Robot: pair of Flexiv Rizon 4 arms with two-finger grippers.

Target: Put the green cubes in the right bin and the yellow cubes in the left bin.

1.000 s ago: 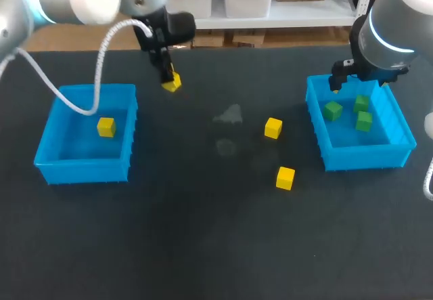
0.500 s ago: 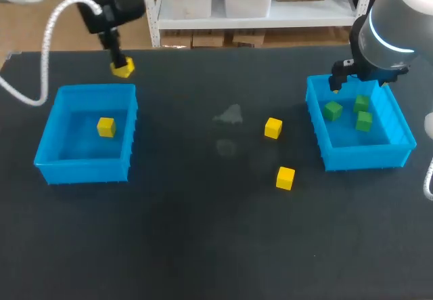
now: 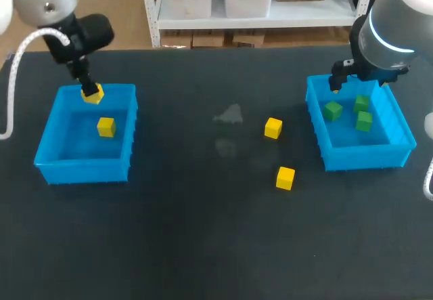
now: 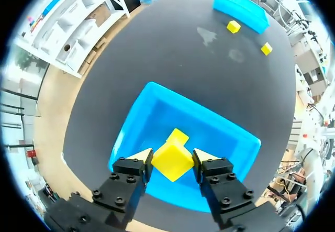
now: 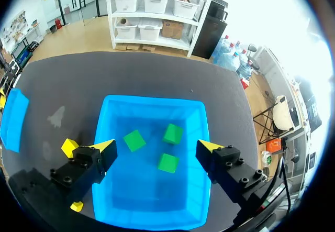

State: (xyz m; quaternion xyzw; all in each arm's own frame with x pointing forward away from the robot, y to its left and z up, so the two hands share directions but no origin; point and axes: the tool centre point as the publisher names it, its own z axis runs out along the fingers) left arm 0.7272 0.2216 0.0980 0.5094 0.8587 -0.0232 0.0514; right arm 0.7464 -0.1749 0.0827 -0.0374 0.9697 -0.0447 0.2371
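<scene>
The left pincer (image 3: pixel 91 95) was clamped on a yellow cube (image 4: pixel 171 162) just inside the far rim of the left bin (image 3: pixel 47 168) — open floor straight below, beside another yellow cube (image 3: pixel 105 126) — while the right pincer (image 5: pixel 155 147) hung, fingers apart, over the right bin (image 3: pixel 358 156).

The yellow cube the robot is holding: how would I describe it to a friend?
Find the blue left bin at the table's left side. Near its far rim, the left arm's fingers pinch a yellow cube. It alone is held up: another cube lies inside the bin, two more on the table.
</scene>
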